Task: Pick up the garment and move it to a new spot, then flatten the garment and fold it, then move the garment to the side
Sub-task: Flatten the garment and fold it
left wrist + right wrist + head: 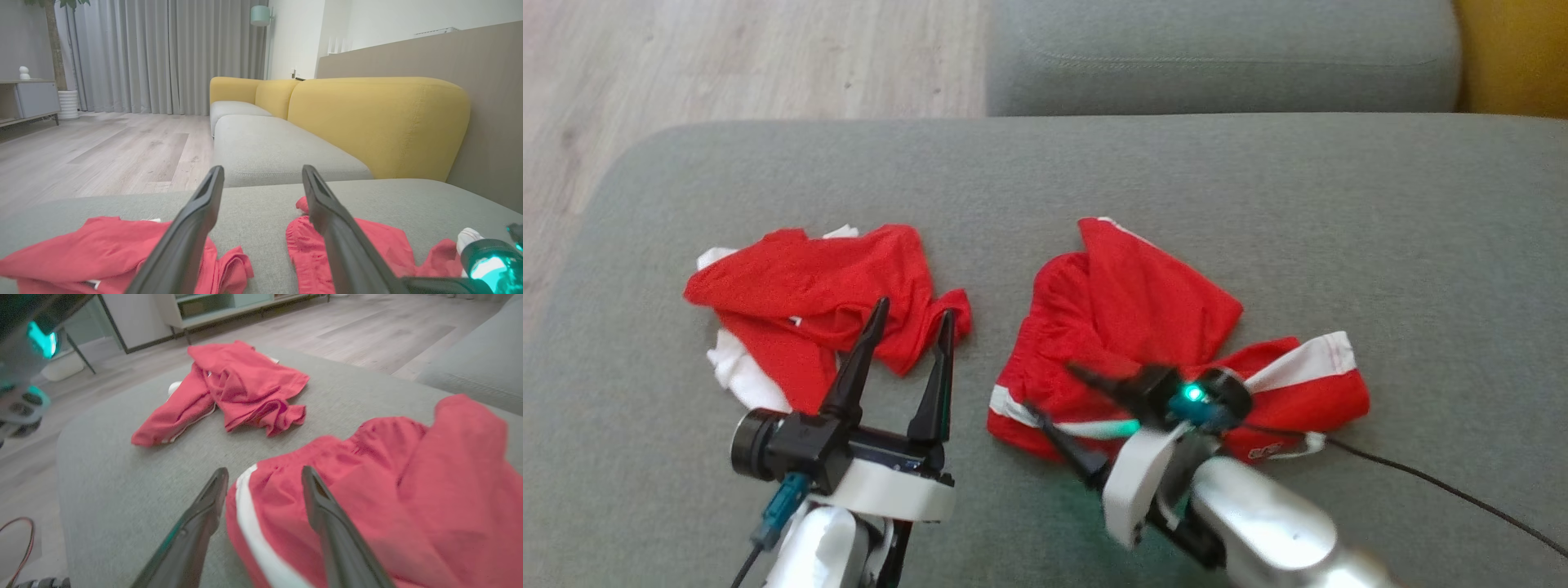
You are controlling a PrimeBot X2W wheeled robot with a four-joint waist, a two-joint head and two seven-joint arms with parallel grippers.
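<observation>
A crumpled red garment (1143, 310) with white stripes lies on the grey sofa cushion (1258, 180), right of centre. My right gripper (1058, 392) hovers open over its front left edge. In the right wrist view the right gripper (264, 473) has its fingers spread above the white-striped hem of that garment (367, 477), holding nothing. A second red and white garment (809, 286) lies bunched at the left. My left gripper (914, 309) stands open just in front of it, above the cushion; in the left wrist view the left gripper (262, 169) points between the two heaps.
A black cable (1445, 486) trails over the cushion at the lower right. Another grey seat cushion (1225, 57) lies beyond, with a yellow backrest (380, 122) along the right. Wooden floor (727, 57) borders the cushion's rounded left edge.
</observation>
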